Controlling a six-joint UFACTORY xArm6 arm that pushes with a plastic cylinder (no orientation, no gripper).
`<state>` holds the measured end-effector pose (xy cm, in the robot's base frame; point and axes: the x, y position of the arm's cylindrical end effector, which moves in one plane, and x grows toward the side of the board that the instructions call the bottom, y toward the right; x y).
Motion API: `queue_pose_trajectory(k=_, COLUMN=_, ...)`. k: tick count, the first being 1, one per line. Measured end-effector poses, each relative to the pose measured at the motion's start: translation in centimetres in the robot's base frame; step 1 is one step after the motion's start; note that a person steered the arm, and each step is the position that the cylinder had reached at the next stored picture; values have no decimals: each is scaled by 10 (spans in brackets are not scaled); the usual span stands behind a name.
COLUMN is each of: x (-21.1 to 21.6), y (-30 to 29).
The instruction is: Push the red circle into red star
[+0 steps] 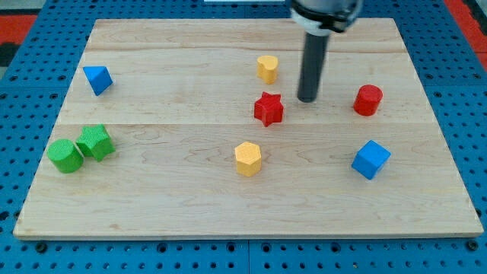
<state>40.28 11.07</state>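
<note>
The red circle is a short red cylinder at the view's right on the wooden board. The red star lies near the board's middle, well to the left of the circle. My tip is the lower end of a dark rod coming down from the view's top. It stands between the two, closer to the red star's upper right, and touches neither block.
A yellow block sits above the star and another yellow block below it. A blue cube lies below the red circle. A blue triangle is at upper left. Two green blocks are at left.
</note>
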Motion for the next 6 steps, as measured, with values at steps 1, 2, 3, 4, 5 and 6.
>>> queue_pose_trajectory(k=1, x=39, y=-13)
queue_pose_trajectory(k=2, x=-2, y=-67)
queue_pose_trajectory(k=3, x=-28, y=-86)
queue_pose_trajectory(k=4, x=-24, y=-69)
queue_pose_trajectory(k=5, x=-45, y=17)
queue_pose_trajectory(k=6, x=-45, y=73)
